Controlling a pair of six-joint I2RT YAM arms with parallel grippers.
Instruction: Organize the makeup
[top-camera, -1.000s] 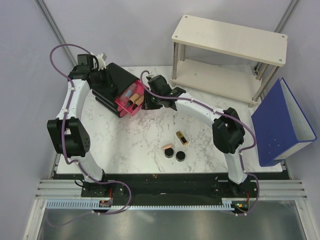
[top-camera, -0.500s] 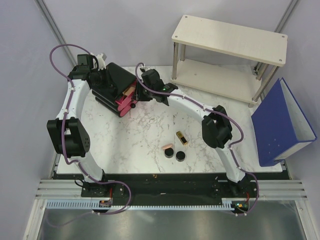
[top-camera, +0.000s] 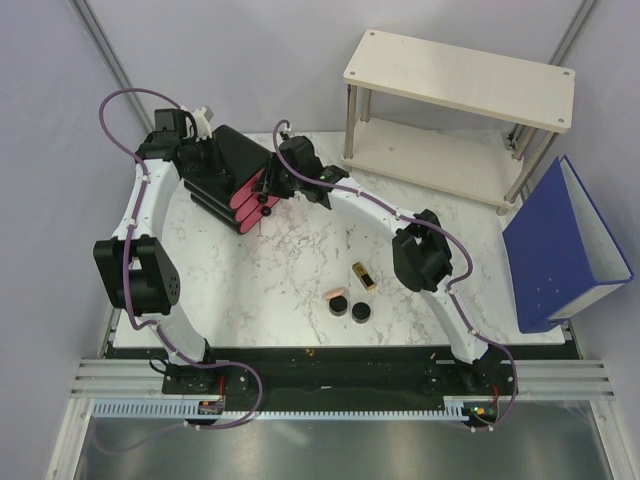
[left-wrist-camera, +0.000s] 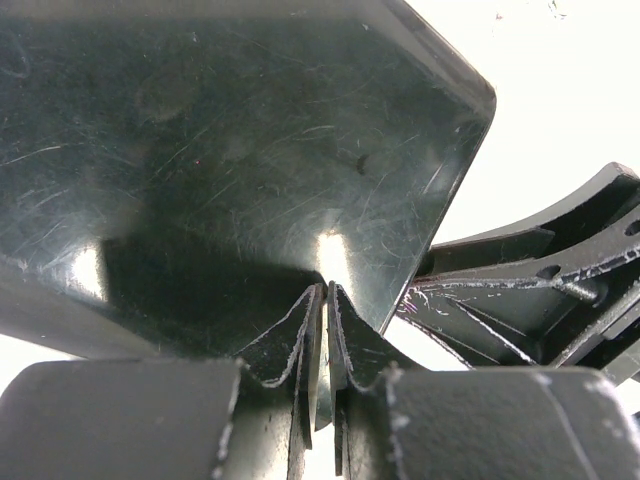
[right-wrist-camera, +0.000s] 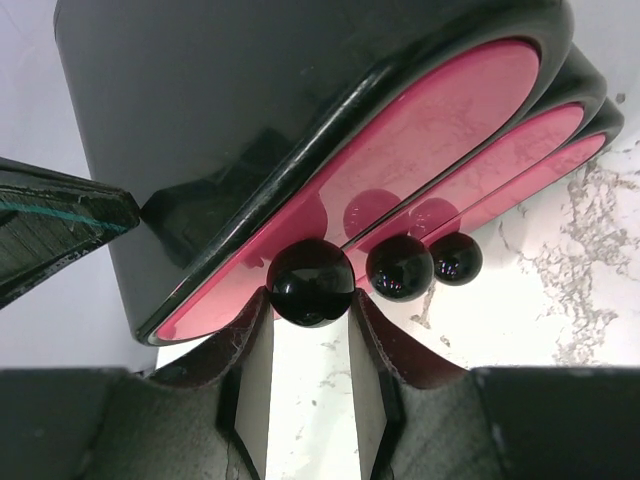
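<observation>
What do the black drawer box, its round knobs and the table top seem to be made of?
Drawer box: probably glossy black plastic; reflections and fine scratches show.
Knobs: likely polished black plastic or glass; sharp highlights.
Table top: white with grey veins, marble or marble-look laminate; cannot tell which.

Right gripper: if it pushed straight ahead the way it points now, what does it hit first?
The right gripper holds the top drawer's black knob between its fingers; straight on lies that pink drawer front, apparently shut into the black box.
</observation>
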